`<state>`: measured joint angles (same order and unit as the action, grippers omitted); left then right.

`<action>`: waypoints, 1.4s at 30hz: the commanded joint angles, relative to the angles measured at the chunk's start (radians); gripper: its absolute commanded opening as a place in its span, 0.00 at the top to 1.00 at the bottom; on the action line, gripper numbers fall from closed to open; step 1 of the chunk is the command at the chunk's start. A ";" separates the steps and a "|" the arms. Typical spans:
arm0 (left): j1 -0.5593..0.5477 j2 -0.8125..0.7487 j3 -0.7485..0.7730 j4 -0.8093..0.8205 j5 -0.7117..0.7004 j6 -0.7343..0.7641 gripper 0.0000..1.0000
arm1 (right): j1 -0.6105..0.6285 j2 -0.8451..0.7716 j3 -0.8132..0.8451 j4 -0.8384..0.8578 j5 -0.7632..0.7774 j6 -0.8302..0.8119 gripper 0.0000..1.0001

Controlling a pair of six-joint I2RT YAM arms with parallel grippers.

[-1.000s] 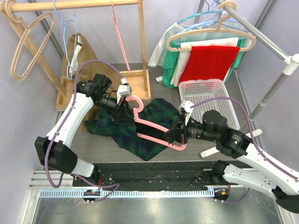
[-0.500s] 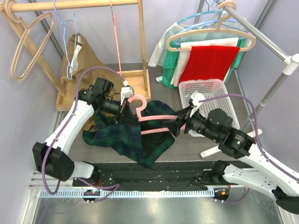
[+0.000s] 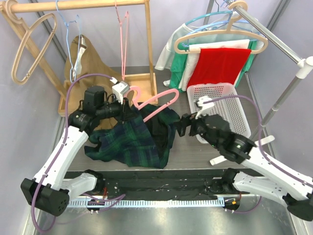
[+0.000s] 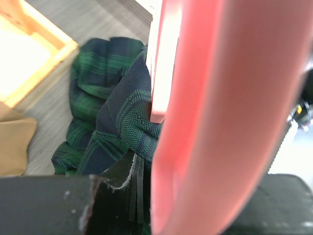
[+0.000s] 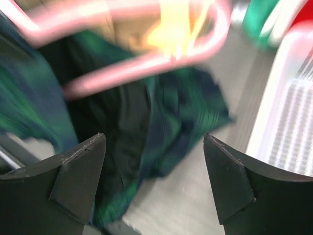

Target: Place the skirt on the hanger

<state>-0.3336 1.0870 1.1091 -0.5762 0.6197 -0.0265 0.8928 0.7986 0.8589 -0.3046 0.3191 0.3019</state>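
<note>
Grey wood-grain counter [image 3: 195,152] meets lilac walls [image 3: 19,122], with a wooden rack [image 3: 142,81] at the far left and a perforated white plastic basket [image 3: 217,88] at the right. The soft green-and-navy plaid skirt [image 3: 129,142] lies bunched on the counter, its upper edge lifted against the smooth pink plastic hanger [image 4: 205,122]. The left end effector [image 3: 126,104] is clamped nearly closed on that hanger. The right end effector [image 5: 154,139] gapes wide beside the skirt, gripping nothing.
</note>
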 commanded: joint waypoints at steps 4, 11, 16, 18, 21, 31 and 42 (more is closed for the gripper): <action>0.002 -0.062 0.005 0.087 -0.060 -0.069 1.00 | -0.002 0.204 -0.139 0.137 -0.204 0.129 0.23; 0.002 -0.078 0.001 0.065 -0.075 -0.069 1.00 | -0.003 0.385 -0.146 0.256 -0.259 0.177 0.42; 0.002 -0.104 -0.002 0.059 -0.118 -0.073 1.00 | -0.005 0.375 -0.146 0.184 -0.157 0.241 0.66; 0.002 -0.116 -0.003 0.049 -0.129 -0.050 1.00 | -0.003 0.343 -0.155 0.153 -0.144 0.258 0.67; 0.002 -0.119 0.003 0.027 -0.147 -0.033 1.00 | -0.005 0.294 -0.188 0.148 -0.143 0.275 0.73; 0.001 -0.150 0.011 -0.030 -0.106 -0.006 1.00 | -0.182 0.433 -0.078 0.205 -0.160 0.194 0.99; 0.002 -0.170 -0.015 -0.054 -0.029 0.017 1.00 | -0.403 0.640 0.273 0.249 -0.232 0.135 0.99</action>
<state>-0.3336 0.9401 1.0966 -0.6479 0.5388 -0.0269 0.5240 1.3952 0.9699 -0.1356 0.1081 0.4683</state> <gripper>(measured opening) 0.173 0.017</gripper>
